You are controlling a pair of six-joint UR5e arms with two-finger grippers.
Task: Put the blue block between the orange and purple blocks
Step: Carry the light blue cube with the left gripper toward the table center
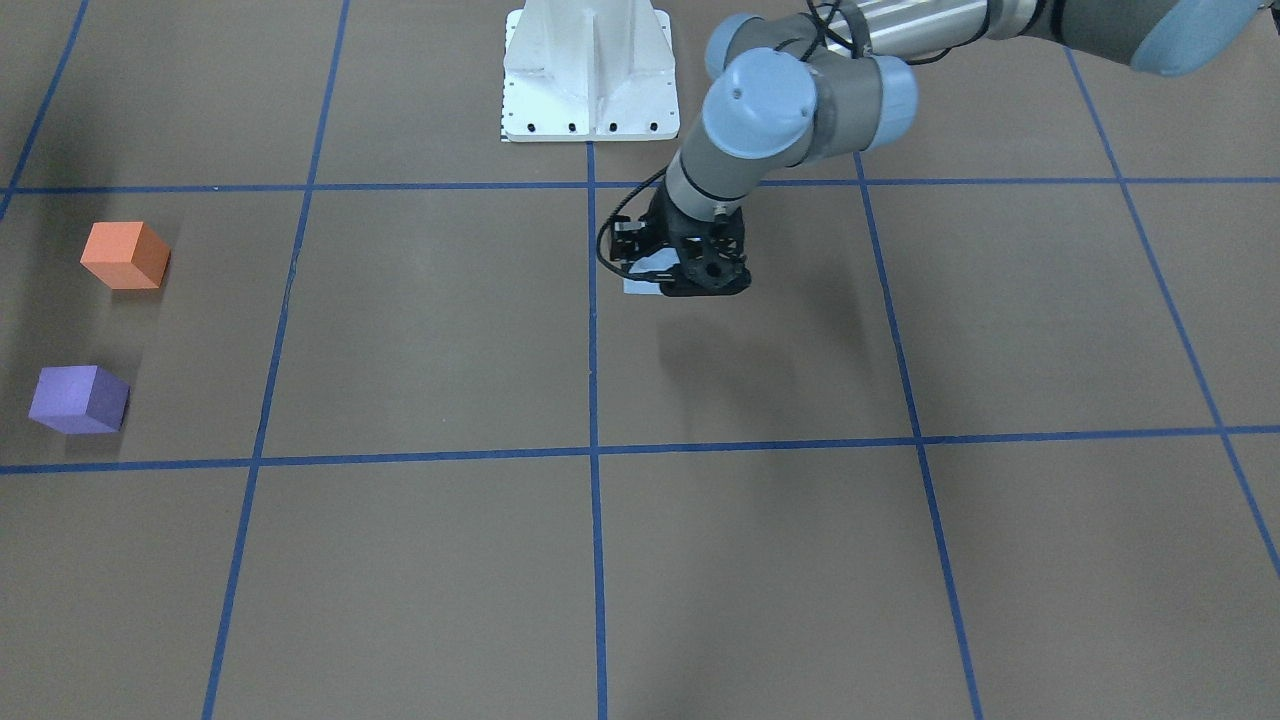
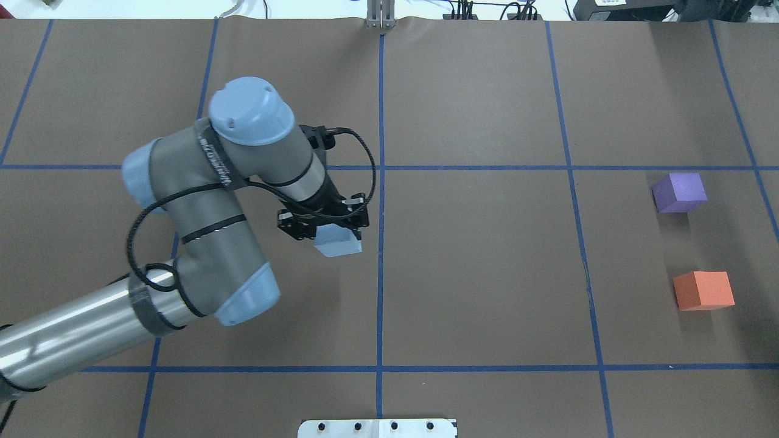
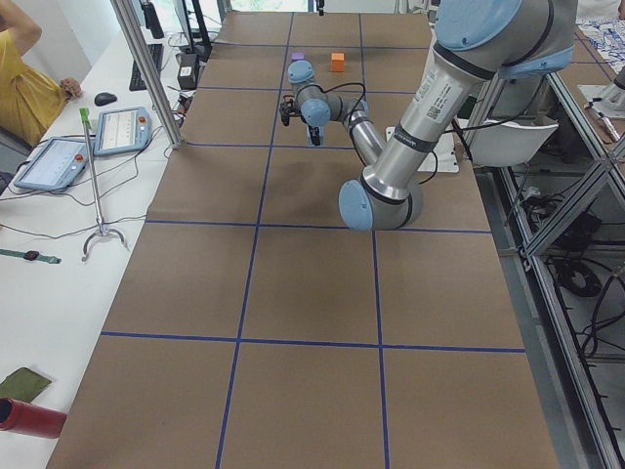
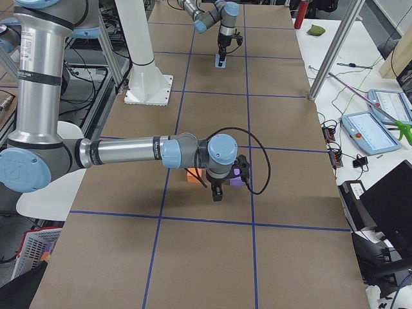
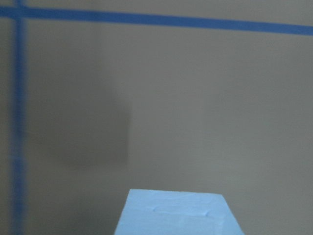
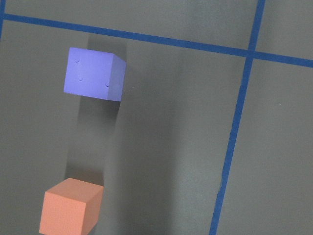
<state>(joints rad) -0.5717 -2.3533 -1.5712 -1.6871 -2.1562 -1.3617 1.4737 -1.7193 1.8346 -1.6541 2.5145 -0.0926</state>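
Observation:
My left gripper (image 2: 328, 230) is shut on the light blue block (image 2: 339, 244) and holds it a little above the table, near the centre line. The block fills the bottom of the left wrist view (image 5: 178, 215). The purple block (image 2: 679, 192) and the orange block (image 2: 703, 290) sit apart at the far right of the table, with a gap between them. Both show in the right wrist view, purple (image 6: 93, 73) and orange (image 6: 68, 208). My right gripper (image 4: 217, 192) shows only in the exterior right view, over those two blocks; it is open.
Brown table paper with a grid of blue tape lines (image 2: 380, 267). The white robot base plate (image 1: 590, 75) stands at the table's edge. An operator and tablets (image 3: 59, 156) are on a side bench beyond the table.

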